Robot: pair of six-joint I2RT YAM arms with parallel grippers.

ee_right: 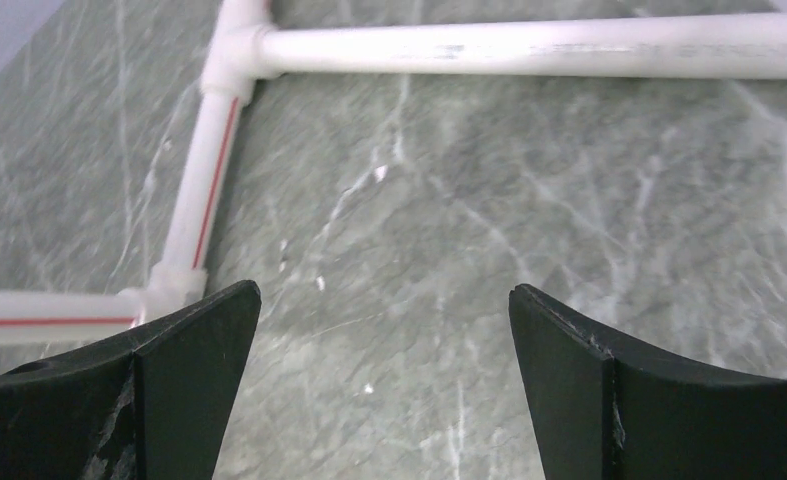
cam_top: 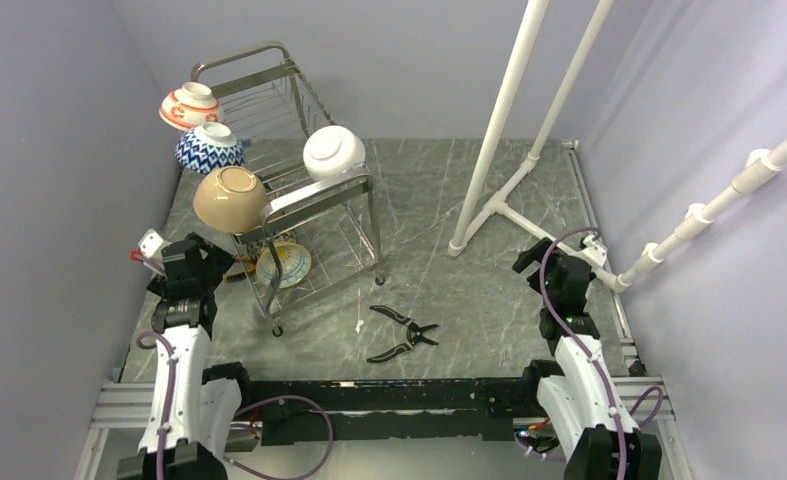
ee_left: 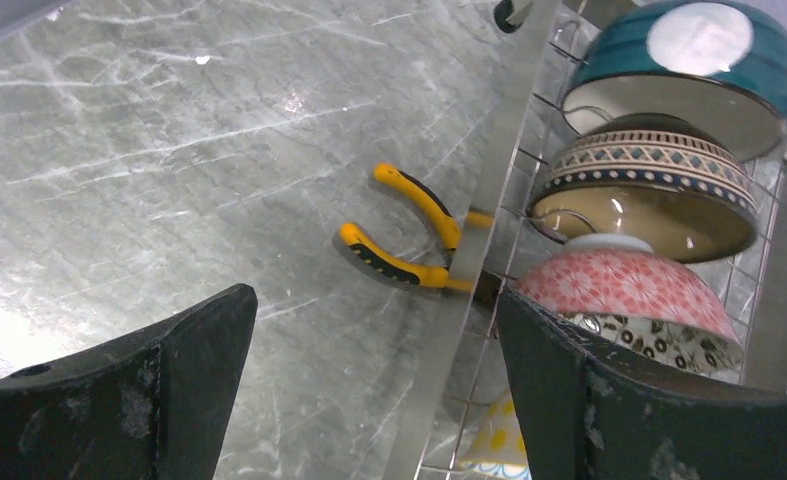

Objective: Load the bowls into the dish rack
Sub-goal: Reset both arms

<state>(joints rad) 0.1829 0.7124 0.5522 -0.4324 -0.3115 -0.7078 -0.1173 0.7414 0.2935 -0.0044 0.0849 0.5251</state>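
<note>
The dish rack (cam_top: 314,205) stands left of centre, a tall steel wire frame. On its upper tier lean a red-patterned bowl (cam_top: 190,105), a blue-white zigzag bowl (cam_top: 209,148), a tan bowl (cam_top: 229,197) and a white bowl (cam_top: 334,153). A yellow-centred bowl (cam_top: 284,264) sits in the lower tier. The left wrist view shows the rack's bar (ee_left: 489,250) with a teal bowl (ee_left: 689,60), a band-patterned bowl (ee_left: 649,185), a red-patterned bowl (ee_left: 624,285) and a yellow bowl (ee_left: 499,445) behind it. My left gripper (cam_top: 201,262) (ee_left: 374,390) is open and empty beside the rack's left leg. My right gripper (cam_top: 556,266) (ee_right: 384,390) is open and empty over the table.
Black pliers (cam_top: 401,333) and a small white stick (cam_top: 358,312) lie in front of the rack. Yellow-handled pliers (ee_left: 409,235) lie by the rack's base. White pipes (cam_top: 509,110) (ee_right: 509,50) stand at the right, with a pipe base on the table. Walls close in on both sides.
</note>
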